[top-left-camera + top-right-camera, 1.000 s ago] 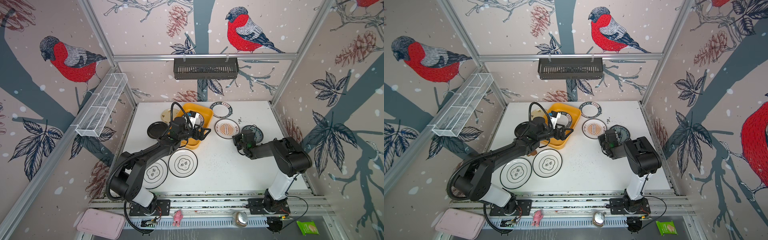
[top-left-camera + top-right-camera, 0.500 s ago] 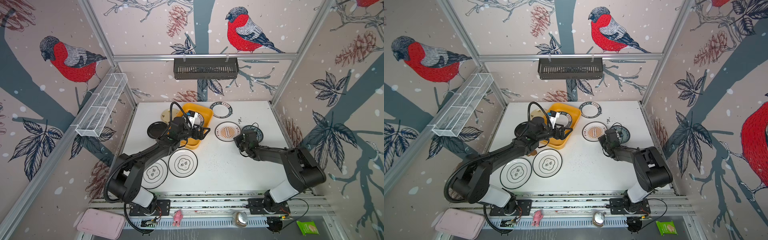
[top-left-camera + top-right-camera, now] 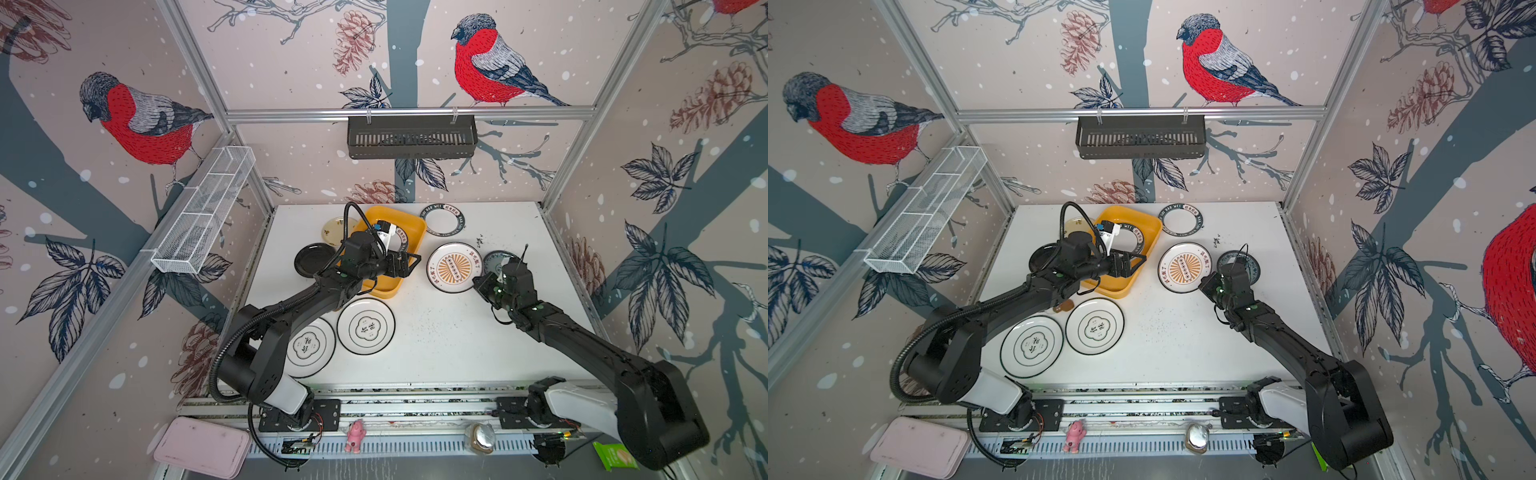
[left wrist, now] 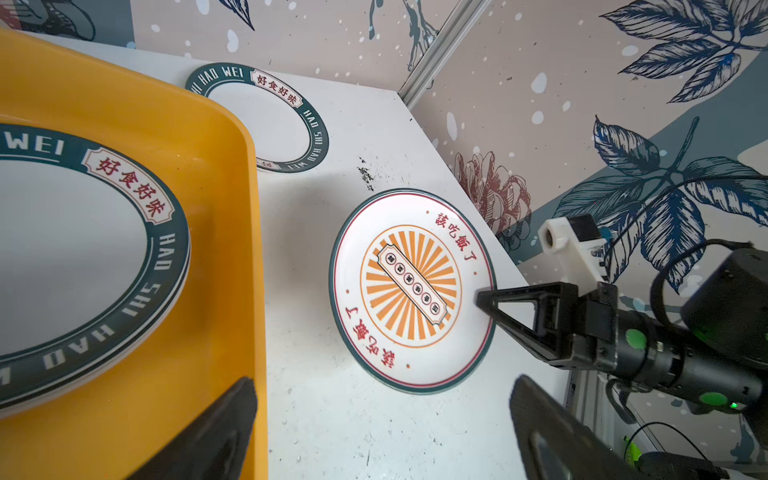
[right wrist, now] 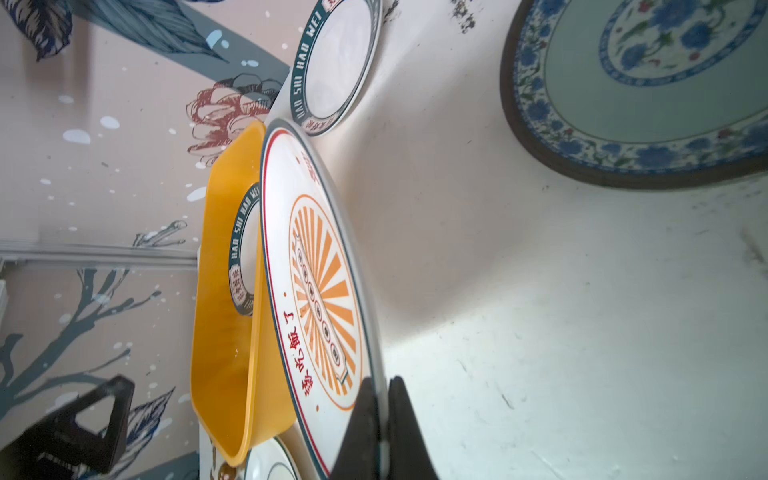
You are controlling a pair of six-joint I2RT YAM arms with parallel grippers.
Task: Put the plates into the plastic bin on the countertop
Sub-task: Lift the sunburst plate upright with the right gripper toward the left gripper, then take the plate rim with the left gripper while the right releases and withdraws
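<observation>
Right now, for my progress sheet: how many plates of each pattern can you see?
Black-rimmed white plates: 2
Lettered-band plates: 2, one in the bin
Orange sunburst plate: 1
Teal patterned plate: 1
Black plate: 1
Small cream plate: 1
Total: 8 in view

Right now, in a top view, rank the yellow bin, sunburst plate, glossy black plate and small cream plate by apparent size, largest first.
1. yellow bin
2. sunburst plate
3. glossy black plate, one edge covered, still looks smaller than the sunburst plate
4. small cream plate, partly hidden, yet clearly smallest
</observation>
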